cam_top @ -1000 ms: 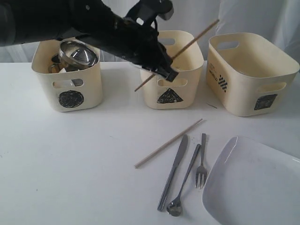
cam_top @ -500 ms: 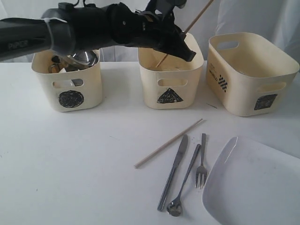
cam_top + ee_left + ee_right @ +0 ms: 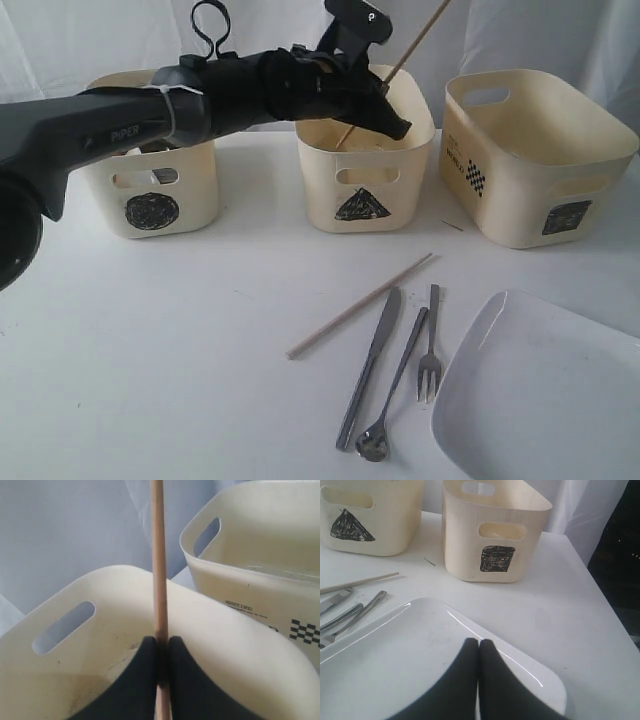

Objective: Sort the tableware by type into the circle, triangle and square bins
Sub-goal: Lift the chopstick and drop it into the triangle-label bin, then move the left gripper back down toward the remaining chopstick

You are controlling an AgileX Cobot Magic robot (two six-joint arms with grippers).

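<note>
Chopstick [image 3: 159, 580] now above triangle bin [image 3: 365, 205], between fingers [image 3: 142, 680]

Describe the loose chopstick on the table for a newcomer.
Find the triangle bin, middle of three. In front of it a chopstick lies slanted on the table, beside the knife. It alone is wooden; its neighbours are steel.

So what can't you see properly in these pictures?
- Inside the circle bin: in the exterior view, the left arm covers its top.
- The held chopstick: its upper end runs off the top edge in the exterior and left wrist views.
- The plate: cut off by the right and bottom edges of the exterior view.
- Floor of the triangle bin: hidden by its front wall in the exterior view, and partly blocked by the left end effector in the left wrist view.
- A dark speck: too small to identify.
</note>
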